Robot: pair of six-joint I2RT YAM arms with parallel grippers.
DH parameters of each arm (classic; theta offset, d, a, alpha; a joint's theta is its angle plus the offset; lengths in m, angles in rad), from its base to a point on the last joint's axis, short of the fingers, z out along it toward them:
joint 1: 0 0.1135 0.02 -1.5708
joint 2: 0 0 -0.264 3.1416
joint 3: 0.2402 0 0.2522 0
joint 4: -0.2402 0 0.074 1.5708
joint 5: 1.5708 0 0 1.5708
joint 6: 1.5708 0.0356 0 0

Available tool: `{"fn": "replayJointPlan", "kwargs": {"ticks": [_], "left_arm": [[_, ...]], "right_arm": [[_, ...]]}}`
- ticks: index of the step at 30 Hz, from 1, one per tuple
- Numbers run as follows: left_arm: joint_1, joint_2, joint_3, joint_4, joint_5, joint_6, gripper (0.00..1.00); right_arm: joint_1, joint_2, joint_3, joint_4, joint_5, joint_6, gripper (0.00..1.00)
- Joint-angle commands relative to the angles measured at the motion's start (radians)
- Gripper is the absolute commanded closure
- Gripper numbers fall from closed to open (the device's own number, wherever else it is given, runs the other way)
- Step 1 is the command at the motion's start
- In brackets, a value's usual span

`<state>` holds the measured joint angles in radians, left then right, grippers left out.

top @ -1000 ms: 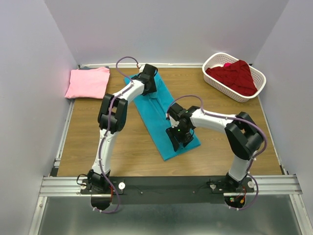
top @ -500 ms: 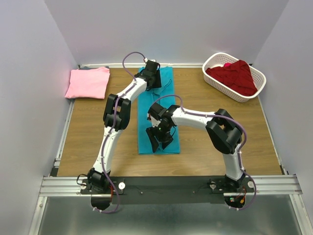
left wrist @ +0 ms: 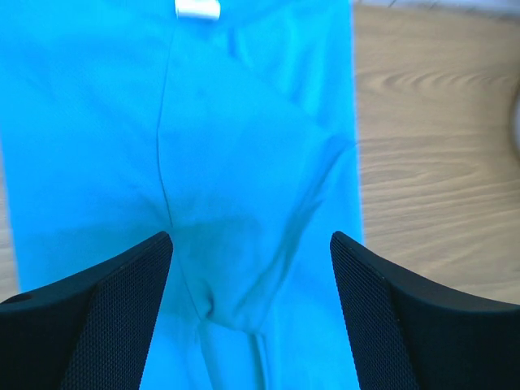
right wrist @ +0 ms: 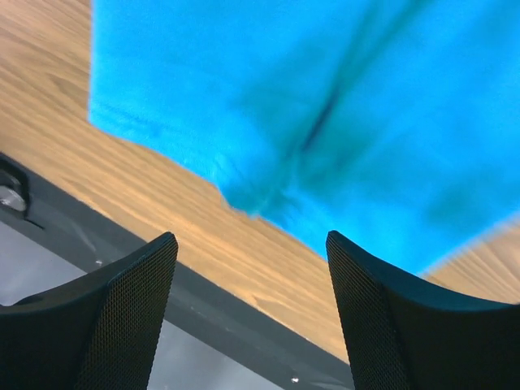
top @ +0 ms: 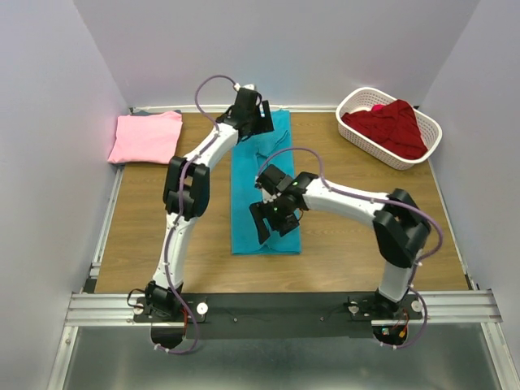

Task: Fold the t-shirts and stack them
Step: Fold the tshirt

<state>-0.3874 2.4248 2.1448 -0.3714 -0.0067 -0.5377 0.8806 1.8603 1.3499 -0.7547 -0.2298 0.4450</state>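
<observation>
three shirts are in view. at far left, the pink shirt (top: 146,136) lies folded in a flat rectangle at the back left corner of the wooden table (top: 146,227), well apart from both arms.

the left arm rises from its base at the near rail (top: 284,307), bends at the elbow over the left half of the table, and reaches toward the back edge. the left gripper (top: 256,123) points at a slant over the far end of the teal shirt (top: 244,203). in the left wrist view its fingers (left wrist: 114,309) stand wide apart, released, with nothing between them. a pinched ridge of teal cloth lies below the gap, and a small white tag (left wrist: 197,8) shows at the top edge.

the teal shirt lies at the table centre as a long narrow strip, running from the back edge toward the near edge.

the right arm rises from its base at the right, folds at the elbow, and reaches left across the table. the right gripper (top: 270,226) hangs over the near end of the teal strip. in the right wrist view its fingers (right wrist: 106,317) are spread and released, holding nothing.

at the back right corner stands a white slotted basket (top: 357,101). the dark red shirt (top: 390,126) lies crumpled inside it, filling most of it. a small bright pink patch shows behind that shirt; what it is cannot be told.
</observation>
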Motion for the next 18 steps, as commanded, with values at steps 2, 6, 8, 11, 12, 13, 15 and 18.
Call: {"fn": "replayJointPlan", "kwargs": {"ticks": [2,6,8,11,12,13,15,18], "left_arm": [[0.015,-0.267,-0.072,0.031,-0.082,-0.007,0.13],[0.013,-0.438,-0.244,-0.046,-0.205,-0.005,0.15],[0.009,-0.545,-0.384,-0.099,-0.211,-0.008,0.16],[-0.008,-0.697,-0.614,-0.144,-0.216,-0.012,0.18],[-0.014,-0.737,-0.675,-0.147,-0.207,-0.013,0.19],[-0.022,-0.777,-0.735,-0.155,-0.202,-0.016,0.19],[-0.047,-0.883,-0.896,-0.179,-0.182,-0.039,0.19],[-0.082,-1.013,-1.07,-0.201,-0.156,-0.089,0.2]], "right_arm": [[-0.069,-0.125,-0.086,-0.011,0.136,0.038,0.18],[-0.1,-0.179,-0.158,-0.008,0.202,0.044,0.2],[-0.112,-0.182,-0.201,-0.005,0.213,0.049,0.24],[-0.118,-0.193,-0.245,0.011,0.214,0.06,0.32],[-0.12,-0.197,-0.258,0.027,0.211,0.064,0.33],[-0.123,-0.202,-0.27,0.035,0.21,0.069,0.34],[-0.126,-0.204,-0.291,0.054,0.196,0.083,0.35],[-0.126,-0.197,-0.301,0.066,0.178,0.095,0.37]]}}
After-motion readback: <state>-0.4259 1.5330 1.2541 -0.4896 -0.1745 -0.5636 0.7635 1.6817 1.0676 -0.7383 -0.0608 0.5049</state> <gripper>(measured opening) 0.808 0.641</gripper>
